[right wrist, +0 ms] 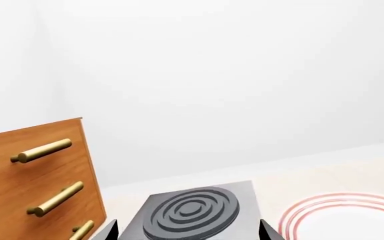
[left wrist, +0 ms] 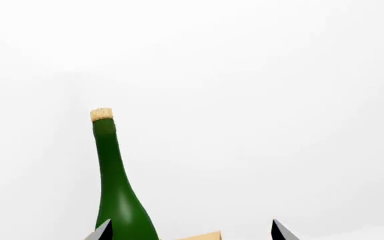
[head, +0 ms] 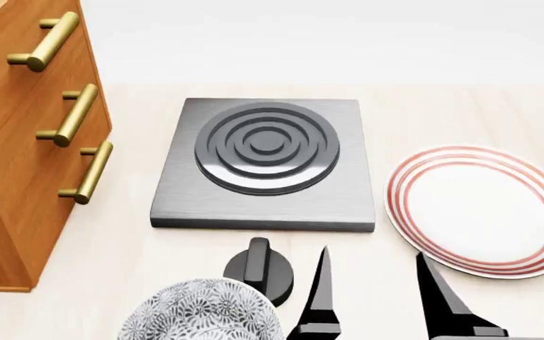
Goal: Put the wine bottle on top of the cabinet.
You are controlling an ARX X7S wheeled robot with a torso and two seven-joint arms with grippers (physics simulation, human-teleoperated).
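Left wrist view: the wine bottle (left wrist: 115, 185) stands upright just beside one finger of the left end effector (left wrist: 190, 231), which is spread wide. The right end effector (head: 376, 297) is spread too, hovering over the counter (head: 423, 106) near the stove.

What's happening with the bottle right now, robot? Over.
Left gripper open, empty, bottle upright beside one fingertip. Right gripper open, empty, over the table near the stove plate. Cabinet at left, its top out of view.

Green corked wine bottle (left wrist: 118, 192) stands upright; orange-brown cabinet (head: 12, 177) shows brass handles.
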